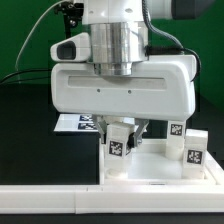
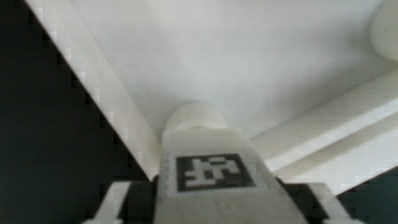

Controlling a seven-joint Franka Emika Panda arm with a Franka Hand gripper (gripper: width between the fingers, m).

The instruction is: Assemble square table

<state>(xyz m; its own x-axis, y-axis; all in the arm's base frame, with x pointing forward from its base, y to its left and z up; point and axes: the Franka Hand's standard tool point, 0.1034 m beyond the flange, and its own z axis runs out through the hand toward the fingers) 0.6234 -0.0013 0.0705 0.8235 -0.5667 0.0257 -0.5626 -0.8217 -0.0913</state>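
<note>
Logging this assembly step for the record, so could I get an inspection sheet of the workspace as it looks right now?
Surface: black table, long white rail along its near edge.
Job's things: white square slab under the arm; one tagged leg between the gripper's fingers; two more tagged legs at the exterior view's right.
Clutter: nothing seen.
Grippers: gripper low over the slab, shut on the leg.
Cables: black cable behind the arm.
Surroundings: green backdrop; marker board behind the slab.
</note>
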